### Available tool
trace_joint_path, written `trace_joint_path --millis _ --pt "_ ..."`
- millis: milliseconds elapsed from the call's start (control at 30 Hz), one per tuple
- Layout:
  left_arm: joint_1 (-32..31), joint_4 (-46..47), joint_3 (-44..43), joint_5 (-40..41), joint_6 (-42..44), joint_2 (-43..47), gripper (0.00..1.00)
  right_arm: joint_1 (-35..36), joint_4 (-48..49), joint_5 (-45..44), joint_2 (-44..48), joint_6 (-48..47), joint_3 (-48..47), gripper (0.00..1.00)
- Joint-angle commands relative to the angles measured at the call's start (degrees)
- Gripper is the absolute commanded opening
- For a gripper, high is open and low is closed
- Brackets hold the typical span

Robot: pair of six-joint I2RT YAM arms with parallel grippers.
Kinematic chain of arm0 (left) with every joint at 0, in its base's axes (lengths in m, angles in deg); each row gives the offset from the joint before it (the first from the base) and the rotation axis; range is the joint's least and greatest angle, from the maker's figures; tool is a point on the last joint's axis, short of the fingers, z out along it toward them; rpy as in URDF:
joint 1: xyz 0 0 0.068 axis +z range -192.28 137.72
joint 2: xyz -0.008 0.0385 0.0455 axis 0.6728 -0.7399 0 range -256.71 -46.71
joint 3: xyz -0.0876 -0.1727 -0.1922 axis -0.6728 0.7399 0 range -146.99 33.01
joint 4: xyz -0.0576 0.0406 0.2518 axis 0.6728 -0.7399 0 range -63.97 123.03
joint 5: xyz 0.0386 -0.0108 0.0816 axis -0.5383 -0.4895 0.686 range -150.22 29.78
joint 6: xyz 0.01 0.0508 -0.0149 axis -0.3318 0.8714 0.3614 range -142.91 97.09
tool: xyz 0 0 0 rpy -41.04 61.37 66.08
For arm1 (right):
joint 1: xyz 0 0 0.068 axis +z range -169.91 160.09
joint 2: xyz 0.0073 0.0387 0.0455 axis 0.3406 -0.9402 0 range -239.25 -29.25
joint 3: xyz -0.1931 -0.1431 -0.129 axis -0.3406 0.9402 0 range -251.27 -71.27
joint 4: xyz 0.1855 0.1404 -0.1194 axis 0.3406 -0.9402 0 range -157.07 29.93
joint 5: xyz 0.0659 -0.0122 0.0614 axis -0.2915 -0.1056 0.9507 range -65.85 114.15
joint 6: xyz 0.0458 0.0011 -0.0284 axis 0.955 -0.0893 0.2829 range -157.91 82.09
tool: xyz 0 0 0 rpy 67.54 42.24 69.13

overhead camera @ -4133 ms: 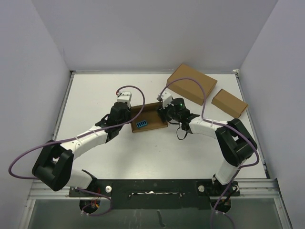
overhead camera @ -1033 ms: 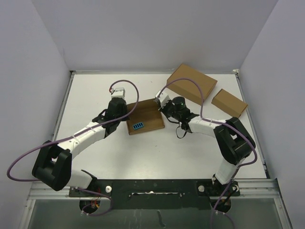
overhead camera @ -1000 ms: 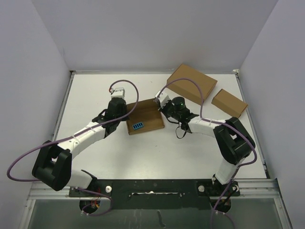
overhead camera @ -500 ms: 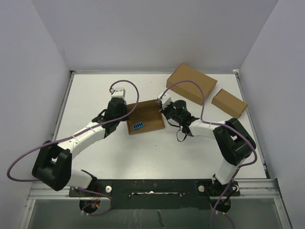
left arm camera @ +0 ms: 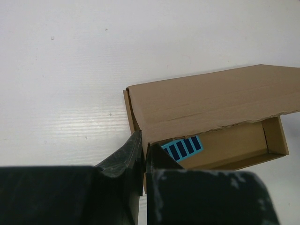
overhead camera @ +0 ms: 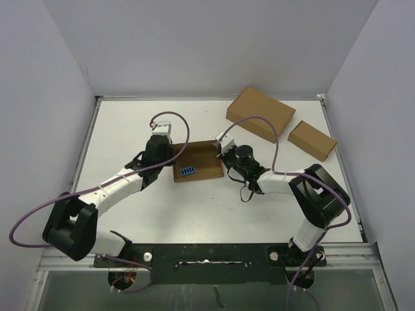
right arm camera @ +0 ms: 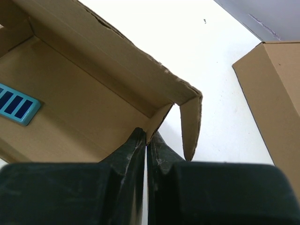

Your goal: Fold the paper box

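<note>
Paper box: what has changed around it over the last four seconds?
The paper box has slid a little to the left. The right pincer has drawn back toward the near edge, and the left pincer has shifted slightly left. The left one has stayed shut on the box's end wall, the right one has closed on the other, and nothing was let go. The large box and the small box have not moved.
</note>
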Motion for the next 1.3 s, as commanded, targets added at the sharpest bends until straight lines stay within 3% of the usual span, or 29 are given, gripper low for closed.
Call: trace_joint_path --millis 0,633,1267 --pt "-1.50 4.19 -0.12 -5.33 -0.06 3.02 0.00 2.28 -0.40 2.48 1.27 2.63 2.39 0.00" --pt "-1.77 4.47 -0.20 -6.30 0.10 3.53 0.00 3.19 2.14 1.29 1.19 10.65 4.99 0.00" --pt "-1.75 3.30 -1.80 -6.63 2.25 3.05 0.00 4.88 -2.49 -1.91 1.39 9.29 2.54 0.00"
